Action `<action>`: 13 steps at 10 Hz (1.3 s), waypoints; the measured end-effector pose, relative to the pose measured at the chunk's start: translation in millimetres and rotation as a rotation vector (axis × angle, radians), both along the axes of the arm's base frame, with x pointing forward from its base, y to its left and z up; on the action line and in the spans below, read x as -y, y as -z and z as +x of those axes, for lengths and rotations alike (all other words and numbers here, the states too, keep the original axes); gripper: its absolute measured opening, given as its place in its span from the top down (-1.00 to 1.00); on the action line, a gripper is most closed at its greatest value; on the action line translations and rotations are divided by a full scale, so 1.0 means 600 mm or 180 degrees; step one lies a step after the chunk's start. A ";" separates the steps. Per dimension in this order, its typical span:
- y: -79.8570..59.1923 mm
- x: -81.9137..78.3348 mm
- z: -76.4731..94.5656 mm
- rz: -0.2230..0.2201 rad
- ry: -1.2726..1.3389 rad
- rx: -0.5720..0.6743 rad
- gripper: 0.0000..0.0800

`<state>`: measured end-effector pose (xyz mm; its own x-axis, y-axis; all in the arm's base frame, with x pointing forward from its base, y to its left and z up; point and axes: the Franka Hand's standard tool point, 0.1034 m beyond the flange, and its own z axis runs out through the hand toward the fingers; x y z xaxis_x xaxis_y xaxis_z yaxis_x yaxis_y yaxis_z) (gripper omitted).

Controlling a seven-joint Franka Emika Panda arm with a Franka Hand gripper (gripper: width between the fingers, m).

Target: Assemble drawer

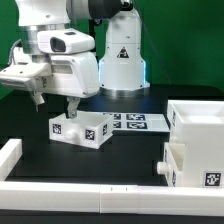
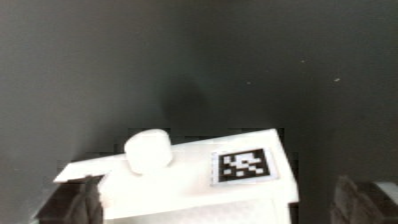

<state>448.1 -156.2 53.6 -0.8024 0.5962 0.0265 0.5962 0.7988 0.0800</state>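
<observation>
Matte white boxy tray (image 1: 81, 129) sits on black table (image 1: 120, 160) under the claw (image 1: 72, 108), grip state unclear.

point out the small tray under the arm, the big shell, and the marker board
small tray (image 1: 82, 129), exterior view, on its top face
big shell (image 1: 200, 140), exterior view, on its front wall
marker board (image 1: 143, 122), exterior view, on the white sheet between tags

The small tray (image 1: 82, 129) and large shell (image 1: 198, 140) are showing matt white plastic; the tabletop (image 1: 120, 155) is looking smooth, dull black.
</observation>
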 end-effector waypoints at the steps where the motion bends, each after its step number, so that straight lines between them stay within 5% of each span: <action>1: 0.001 0.001 -0.001 0.0001 0.0008 -0.0004 -0.62; 4: 0.006 0.010 -0.014 -0.0003 -0.0180 0.0022 -0.62; 8: 0.036 0.014 -0.088 0.0063 -0.0501 -0.0123 -0.62; 13: 0.067 0.006 -0.070 0.0164 -0.0337 -0.0158 -0.62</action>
